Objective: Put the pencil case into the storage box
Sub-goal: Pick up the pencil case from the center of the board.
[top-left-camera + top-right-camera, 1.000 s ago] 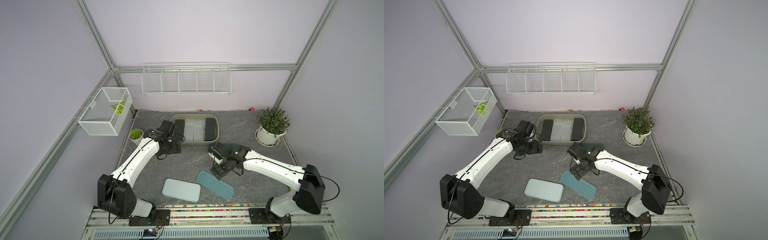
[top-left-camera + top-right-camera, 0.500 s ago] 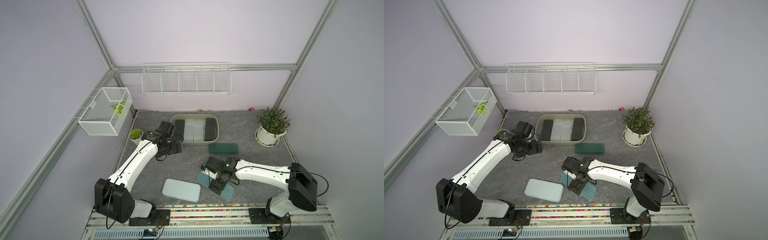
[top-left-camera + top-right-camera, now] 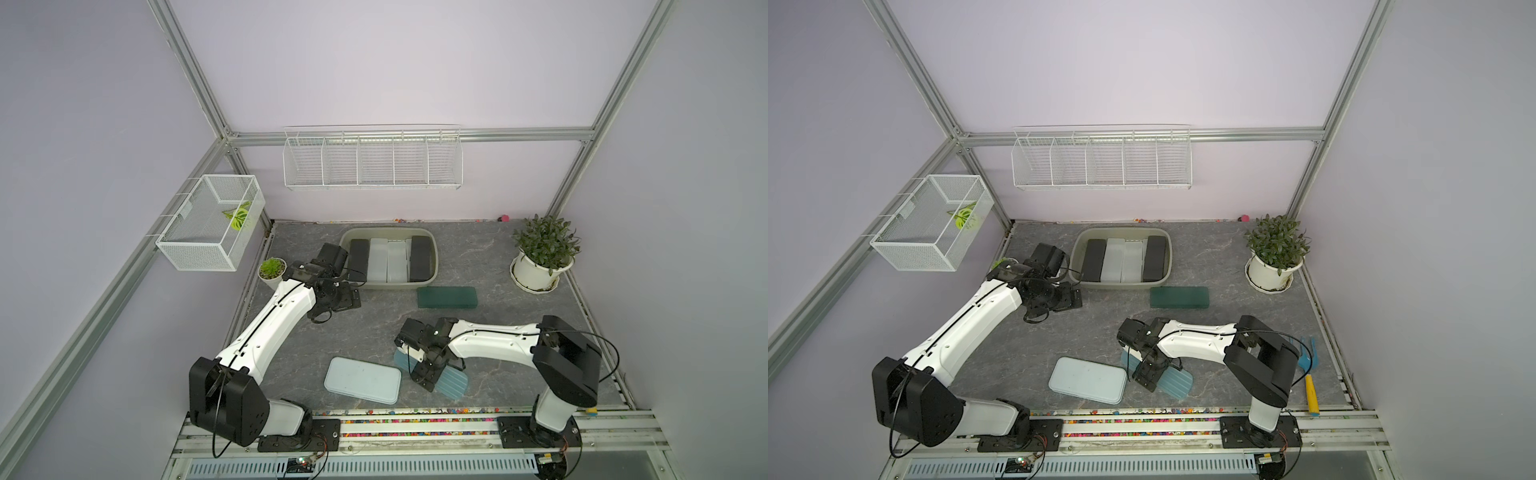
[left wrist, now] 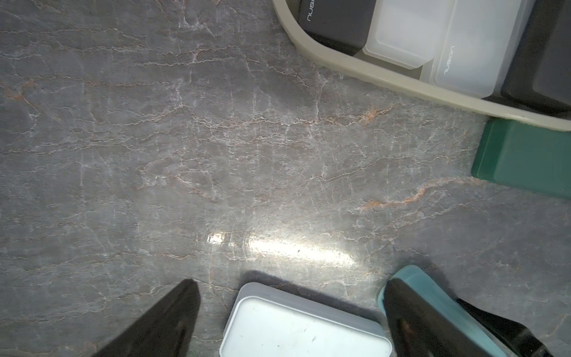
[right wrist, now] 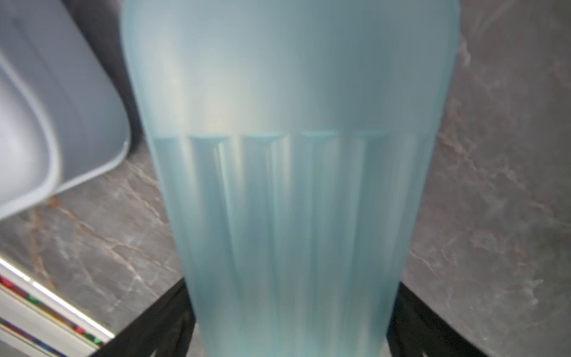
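Note:
A translucent blue ribbed pencil case (image 3: 451, 382) (image 3: 1177, 382) lies flat near the table's front. My right gripper (image 3: 430, 376) (image 3: 1152, 376) is down over it, and in the right wrist view the case (image 5: 287, 154) fills the space between the fingers, which stand beside both long sides, not yet gripping. The olive-beige storage box (image 3: 388, 286) (image 3: 1121, 286) (image 4: 370, 71) stands at the back with several black and white cases inside. My left gripper (image 3: 345, 299) (image 3: 1069, 301) (image 4: 289, 282) hangs open and empty by the box's front left corner.
A dark green case (image 3: 446, 297) (image 4: 525, 157) lies just in front of the box. A wide pale blue case (image 3: 362, 379) (image 5: 46, 123) lies left of the blue one. A potted plant (image 3: 542, 257) stands back right, a small succulent (image 3: 272, 270) back left. A blue and yellow tool (image 3: 1308, 361) lies far right.
My right arm swung from beside the dark green case toward the front and came down on the blue pencil case, its jaws narrowing onto it. The left arm barely shifted.

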You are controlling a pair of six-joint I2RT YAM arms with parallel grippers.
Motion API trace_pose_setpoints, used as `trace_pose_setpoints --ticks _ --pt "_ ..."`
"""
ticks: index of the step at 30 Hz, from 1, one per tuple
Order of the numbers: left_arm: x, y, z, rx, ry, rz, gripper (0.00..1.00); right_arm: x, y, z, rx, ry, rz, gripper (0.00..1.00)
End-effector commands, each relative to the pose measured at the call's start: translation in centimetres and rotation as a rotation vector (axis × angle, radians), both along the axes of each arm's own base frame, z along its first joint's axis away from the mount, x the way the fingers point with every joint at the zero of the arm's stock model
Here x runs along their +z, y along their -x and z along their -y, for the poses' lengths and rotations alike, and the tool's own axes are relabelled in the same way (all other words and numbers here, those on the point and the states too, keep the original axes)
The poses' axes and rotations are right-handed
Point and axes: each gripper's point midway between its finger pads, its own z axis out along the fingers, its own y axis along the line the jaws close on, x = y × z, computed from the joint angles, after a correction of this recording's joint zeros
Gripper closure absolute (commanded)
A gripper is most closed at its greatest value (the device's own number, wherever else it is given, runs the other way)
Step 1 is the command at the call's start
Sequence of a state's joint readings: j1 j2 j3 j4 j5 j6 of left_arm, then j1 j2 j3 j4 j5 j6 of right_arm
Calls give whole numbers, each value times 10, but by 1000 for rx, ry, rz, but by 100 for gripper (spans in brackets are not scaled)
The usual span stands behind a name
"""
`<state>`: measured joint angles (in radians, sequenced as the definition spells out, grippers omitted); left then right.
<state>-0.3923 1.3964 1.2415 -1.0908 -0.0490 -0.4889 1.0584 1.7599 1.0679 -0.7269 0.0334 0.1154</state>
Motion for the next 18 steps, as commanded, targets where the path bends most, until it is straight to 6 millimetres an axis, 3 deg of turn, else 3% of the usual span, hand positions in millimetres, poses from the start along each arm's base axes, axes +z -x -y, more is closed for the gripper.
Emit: trace_pose_setpoints --ticks 1,4,8,12,14,16,18 --pt "10 -2 -8 6 -12 30 3 -2 -12 4 -67 22 2 25" --pt "13 -6 -15 25 -10 40 3 12 -29 10 -160 2 15 42" --pt "18 -11 -28 74 -9 69 3 53 -67 12 -267 -60 62 43" --pt "26 -15 -38 105 -22 102 3 116 -128 -8 -360 -171 149 42" --pt "28 -16 -39 110 -24 107 3 137 -159 -24 -402 -219 166 41" --pt "29 -15 -41 115 -24 112 3 153 -192 -41 -457 -265 162 40" --pt "29 -13 -43 122 -24 112 3 153 -220 -53 -518 -283 126 40"
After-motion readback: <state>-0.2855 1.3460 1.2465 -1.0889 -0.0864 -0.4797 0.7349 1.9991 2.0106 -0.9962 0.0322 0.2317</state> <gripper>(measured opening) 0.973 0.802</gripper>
